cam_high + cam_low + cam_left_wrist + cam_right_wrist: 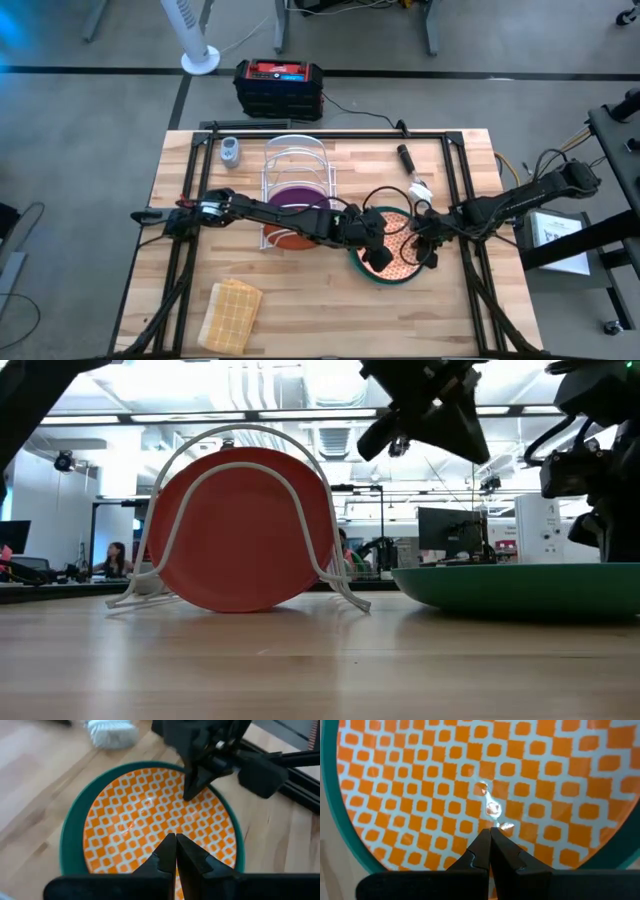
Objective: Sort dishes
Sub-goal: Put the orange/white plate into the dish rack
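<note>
- High view: the left gripper (378, 243) reaches from the left edge across the table, past the white wire rack (296, 190), and ends over the near-left part of the orange-patterned plate (397, 258). That plate lies inside the larger teal plate (362, 268), right of the table's centre. The right gripper (420, 246) comes in from the right and hangs over the same stack. A purple plate (297, 196) and a plain orange plate (285, 240) stand in the rack. A tan woven cloth (231, 313) lies near the front-left corner, a grey cup (231, 152) sits at the back left, and a brush (411, 170) lies at the back behind the stack.
- Low view: the plain orange plate (238, 530) stands on edge under the rack's (200, 480) white hoops, and the teal plate (520, 590) sits flat on the wood to its right. Dark arm parts hang above the teal plate, which hides anything lying in it.
- Left wrist view: the left gripper's (175, 851) fingers are pressed together with nothing between them, above the orange-patterned plate (130, 820) inside its teal rim (72, 837). The right gripper (192, 790) points down at the far part of the pattern.
- Right wrist view: the right gripper's (490, 845) fingers also meet tip to tip, empty, close over the orange-patterned plate (420, 785). The teal plate (340, 835) shows as a rim at the side.
</note>
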You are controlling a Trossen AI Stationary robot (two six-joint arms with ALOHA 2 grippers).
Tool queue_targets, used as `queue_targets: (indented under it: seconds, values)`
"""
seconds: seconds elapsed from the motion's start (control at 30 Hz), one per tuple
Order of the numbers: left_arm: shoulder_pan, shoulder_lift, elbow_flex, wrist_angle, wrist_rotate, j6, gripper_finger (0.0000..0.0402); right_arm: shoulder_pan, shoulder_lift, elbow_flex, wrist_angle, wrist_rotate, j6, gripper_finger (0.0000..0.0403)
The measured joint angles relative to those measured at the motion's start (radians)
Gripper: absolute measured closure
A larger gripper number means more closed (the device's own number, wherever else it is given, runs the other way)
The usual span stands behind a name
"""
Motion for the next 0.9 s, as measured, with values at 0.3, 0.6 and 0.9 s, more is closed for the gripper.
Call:
queue_targets:
  seconds: [0.3,0.6,0.9]
  values:
    - [-0.004,0.051,0.040,-0.095,-0.067,-0.089,0.0401,0.018,-0.069,-0.006,-0.030,0.075,0.040,0.0403]
    - [-0.027,0.049,0.039,-0.194,-0.090,-0.288,0.0401,0.017,-0.215,-0.007,-0.092,0.141,0.074,0.0403]
    - [-0.027,0.094,0.038,-0.189,-0.090,-0.350,0.0401,0.017,-0.242,-0.029,-0.087,0.173,0.100,0.0403]
